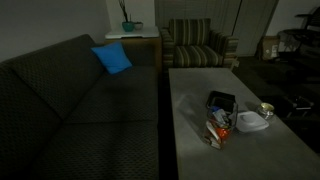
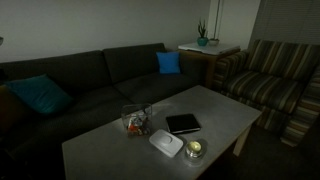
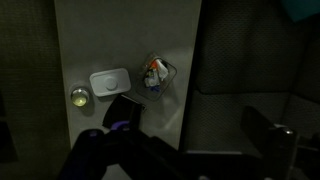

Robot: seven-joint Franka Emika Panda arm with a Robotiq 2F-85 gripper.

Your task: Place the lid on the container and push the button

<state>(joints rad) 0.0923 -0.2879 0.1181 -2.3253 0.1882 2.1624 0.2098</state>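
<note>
The container (image 1: 218,128) is a small clear tub with red, orange and white things inside and stands on the grey table; it also shows in an exterior view (image 2: 135,121) and the wrist view (image 3: 155,73). The white lid (image 1: 250,122) lies flat on the table beside it, apart from it, and shows in an exterior view (image 2: 166,142) and the wrist view (image 3: 109,82). My gripper (image 3: 190,150) hangs high above the table's edge and the sofa seat. Its fingers are wide apart and hold nothing. No arm shows in the exterior views.
A small round shiny tin (image 2: 194,149) sits next to the lid. A flat black object (image 2: 183,124) lies by the container. A dark sofa (image 1: 80,100) with a blue cushion (image 1: 112,59) runs along the table. A striped armchair (image 1: 195,45) stands at the end.
</note>
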